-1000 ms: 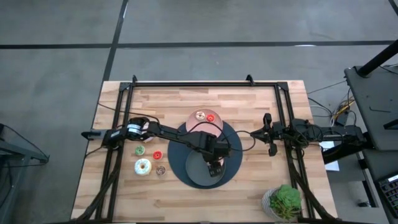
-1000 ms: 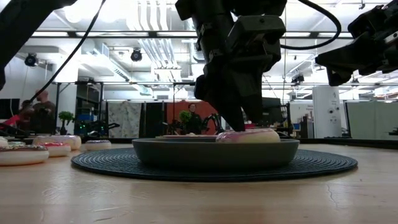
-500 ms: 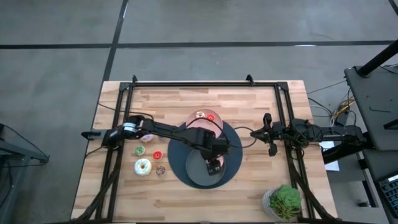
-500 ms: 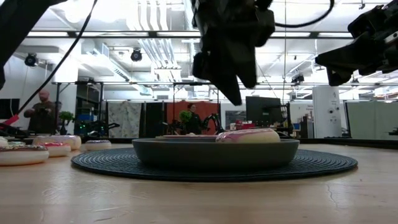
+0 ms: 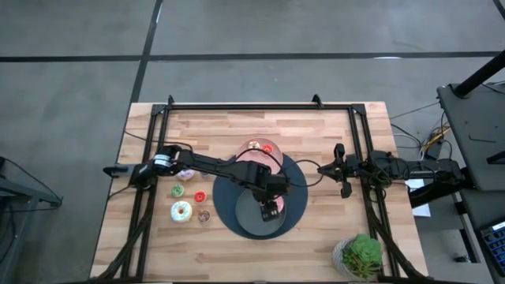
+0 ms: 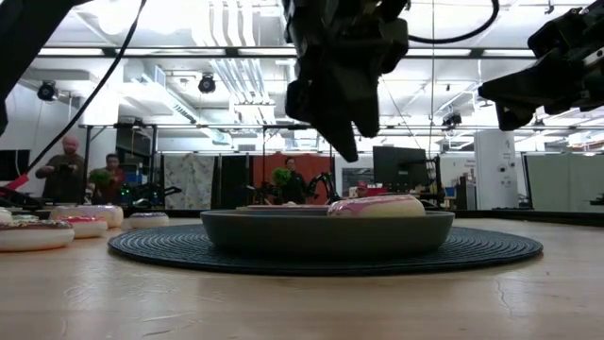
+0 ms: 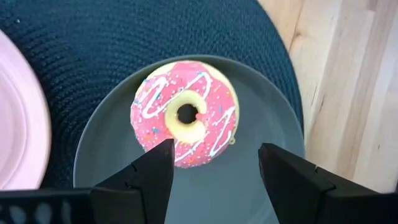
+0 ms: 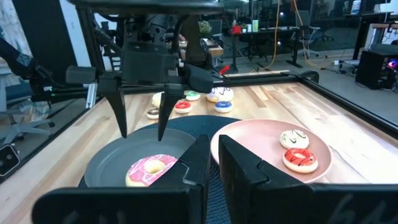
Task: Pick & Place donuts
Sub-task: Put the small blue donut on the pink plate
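- On the dark grey plate [image 7: 249, 162] at table centre, you have one pink donut [image 7: 185, 113] lying flat and released.
- Your left gripper [image 7: 214, 168] hangs just above it, jaws spread wide and holding nothing.
- On the pink plate [image 8: 261, 146] on the far side of it, two small donuts [image 8: 293, 138] sit placed.
- Left of the round mat [image 5: 293, 177], you have several donuts [image 5: 181, 211] loose on the table [image 5: 323, 126]; I judge these outstanding.
- Your right gripper [image 5: 340, 170] waits at the right side, jaws closed on nothing.
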`<action>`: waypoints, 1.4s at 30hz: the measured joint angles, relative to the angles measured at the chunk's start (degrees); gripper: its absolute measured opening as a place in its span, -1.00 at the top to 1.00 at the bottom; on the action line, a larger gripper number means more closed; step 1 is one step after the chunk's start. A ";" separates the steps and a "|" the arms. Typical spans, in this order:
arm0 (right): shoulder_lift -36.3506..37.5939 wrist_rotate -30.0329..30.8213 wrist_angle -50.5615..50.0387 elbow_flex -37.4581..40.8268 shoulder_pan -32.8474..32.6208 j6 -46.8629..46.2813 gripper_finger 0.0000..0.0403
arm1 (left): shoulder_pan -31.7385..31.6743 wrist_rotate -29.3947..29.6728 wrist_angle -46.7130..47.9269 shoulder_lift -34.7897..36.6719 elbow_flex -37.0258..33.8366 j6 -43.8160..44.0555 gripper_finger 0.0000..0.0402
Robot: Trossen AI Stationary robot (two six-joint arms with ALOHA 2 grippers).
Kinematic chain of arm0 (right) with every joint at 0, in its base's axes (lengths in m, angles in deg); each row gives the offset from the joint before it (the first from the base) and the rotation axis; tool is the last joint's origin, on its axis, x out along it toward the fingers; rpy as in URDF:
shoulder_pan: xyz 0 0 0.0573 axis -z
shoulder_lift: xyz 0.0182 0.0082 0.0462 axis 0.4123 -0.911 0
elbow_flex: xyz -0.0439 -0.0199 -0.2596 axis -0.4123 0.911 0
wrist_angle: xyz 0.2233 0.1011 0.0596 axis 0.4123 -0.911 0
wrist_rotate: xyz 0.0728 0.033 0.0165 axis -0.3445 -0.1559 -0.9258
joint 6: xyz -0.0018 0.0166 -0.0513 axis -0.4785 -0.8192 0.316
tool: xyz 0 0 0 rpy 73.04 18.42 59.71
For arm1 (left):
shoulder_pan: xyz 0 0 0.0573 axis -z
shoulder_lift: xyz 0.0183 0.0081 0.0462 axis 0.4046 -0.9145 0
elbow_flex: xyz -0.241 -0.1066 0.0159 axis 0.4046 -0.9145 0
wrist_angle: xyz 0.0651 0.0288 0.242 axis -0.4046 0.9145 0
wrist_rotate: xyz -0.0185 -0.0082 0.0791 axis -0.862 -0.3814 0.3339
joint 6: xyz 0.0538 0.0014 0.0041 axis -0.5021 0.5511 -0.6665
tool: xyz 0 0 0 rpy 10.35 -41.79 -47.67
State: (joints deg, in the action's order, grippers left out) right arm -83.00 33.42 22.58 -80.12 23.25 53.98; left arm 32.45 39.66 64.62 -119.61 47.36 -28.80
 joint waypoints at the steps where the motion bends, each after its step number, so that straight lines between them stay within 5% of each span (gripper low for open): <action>1: 0.00 -0.02 -0.01 0.00 -0.02 0.01 0.86 | 0.00 0.00 -0.14 0.66 -1.06 0.19 -0.02; 30: -1.16 -0.07 -0.04 -0.01 -0.02 0.00 0.86 | -8.09 1.54 -6.81 31.94 -43.24 -0.61 -0.02; 42: -1.18 0.02 0.02 -0.01 0.00 0.01 0.86 | -16.28 1.57 -2.13 38.48 -51.12 -11.14 -0.02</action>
State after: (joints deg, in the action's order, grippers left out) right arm -84.18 33.44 22.61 -80.13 23.25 53.98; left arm 16.17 41.23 62.49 -81.13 -3.75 -39.93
